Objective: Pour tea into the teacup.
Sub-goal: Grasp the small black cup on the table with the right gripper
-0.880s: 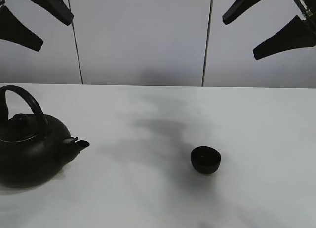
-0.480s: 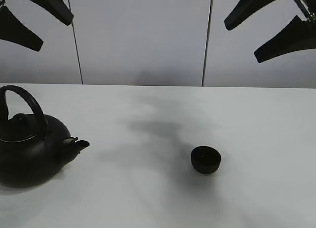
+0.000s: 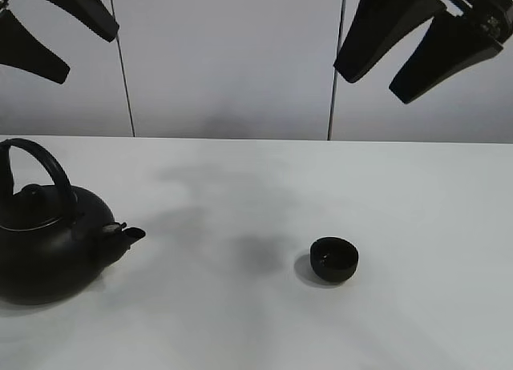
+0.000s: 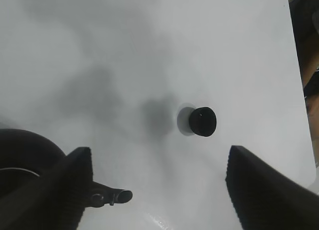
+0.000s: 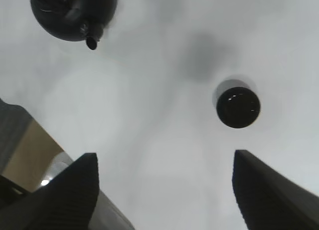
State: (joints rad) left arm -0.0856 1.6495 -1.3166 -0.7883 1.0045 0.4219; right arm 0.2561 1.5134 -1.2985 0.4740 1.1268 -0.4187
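Black kettle (image 3: 48, 234), lower left, stands ungripped on my worktop (image 3: 240, 330), teacup (image 3: 333, 259) apart, left claw (image 3: 90, 56) and right claw (image 3: 369, 86) open above: pouring unstarted.

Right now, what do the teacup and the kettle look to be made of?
The teacup looks like matte black ceramic or perhaps cast iron: dull even surface, with only small glints inside in the right wrist view. The kettle looks like dark metal, possibly cast iron: dull black body, a thin pale ring round the lid. Neither can be settled by look alone.
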